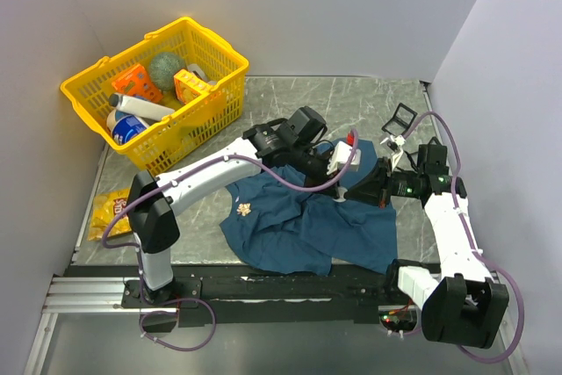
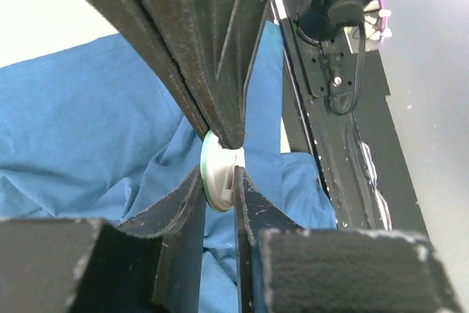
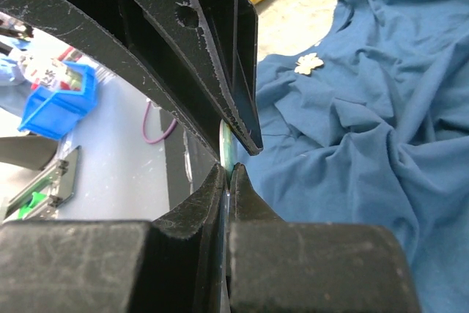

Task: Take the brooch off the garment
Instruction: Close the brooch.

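Observation:
The dark blue garment [image 1: 299, 226] lies wrinkled on the table in front of the arms. My left gripper [image 1: 351, 173] reaches across over its right-middle part. In the left wrist view it [image 2: 234, 155] is shut on a round white disc-shaped brooch [image 2: 218, 181] held above the cloth [image 2: 88, 122]. My right gripper [image 1: 371, 187] meets it there. In the right wrist view it [image 3: 233, 159] is shut on the thin greenish edge of the same disc [image 3: 227, 141]. A small gold flower-shaped brooch [image 1: 245, 210] sits on the garment's left part and also shows in the right wrist view [image 3: 308, 64].
A yellow basket [image 1: 88, 85] with several items stands at the back left. A yellow packet [image 1: 110, 208] lies by the left table edge. A small black square frame [image 1: 400, 118] lies at the back right. A blue bin [image 3: 58, 97] shows beyond the table.

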Available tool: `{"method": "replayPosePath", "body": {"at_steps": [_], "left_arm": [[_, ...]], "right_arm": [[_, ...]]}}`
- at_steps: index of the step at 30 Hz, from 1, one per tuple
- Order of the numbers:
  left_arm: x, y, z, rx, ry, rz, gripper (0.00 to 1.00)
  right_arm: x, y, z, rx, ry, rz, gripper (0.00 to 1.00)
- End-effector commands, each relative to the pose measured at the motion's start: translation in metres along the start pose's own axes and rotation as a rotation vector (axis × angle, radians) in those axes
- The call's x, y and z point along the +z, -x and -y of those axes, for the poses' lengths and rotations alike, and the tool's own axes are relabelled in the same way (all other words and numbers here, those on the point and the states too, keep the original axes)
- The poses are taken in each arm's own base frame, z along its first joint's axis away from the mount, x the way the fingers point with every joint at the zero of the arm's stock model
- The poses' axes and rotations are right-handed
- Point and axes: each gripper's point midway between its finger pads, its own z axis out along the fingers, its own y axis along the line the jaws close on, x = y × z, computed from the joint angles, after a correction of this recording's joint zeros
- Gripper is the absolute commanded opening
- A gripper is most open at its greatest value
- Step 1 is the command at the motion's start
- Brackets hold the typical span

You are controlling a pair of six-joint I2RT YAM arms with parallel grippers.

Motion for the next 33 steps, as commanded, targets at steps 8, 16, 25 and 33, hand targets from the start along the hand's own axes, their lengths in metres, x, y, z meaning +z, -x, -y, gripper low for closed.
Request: {"method": "replayPosePath", "body": {"at_steps": [8, 16, 25, 33], "left_arm": [[0.004, -0.011, 0.074, 0.038, -0.282, -0.054, 0.14], [0.004, -0.005, 0.077, 0.047, -0.302, -0.034, 0.38], [0.006, 0.004, 0.069, 0.034, -0.265, -0.013, 0.54], [-0.002, 0.021, 0.029, -0.03, -0.096, 0.055, 0.65]], "right_arm": [[-0.002, 0.016, 0.004, -0.074, -0.005, 0.013, 0.0], [-0.002, 0.016, 0.005, -0.076, -0.009, 0.012, 0.0], [-0.002, 0.013, 0.006, -0.09, -0.022, -0.002, 0.0], [-0.001, 0.007, -0.002, -0.221, -0.044, -0.033, 0.0]]}}
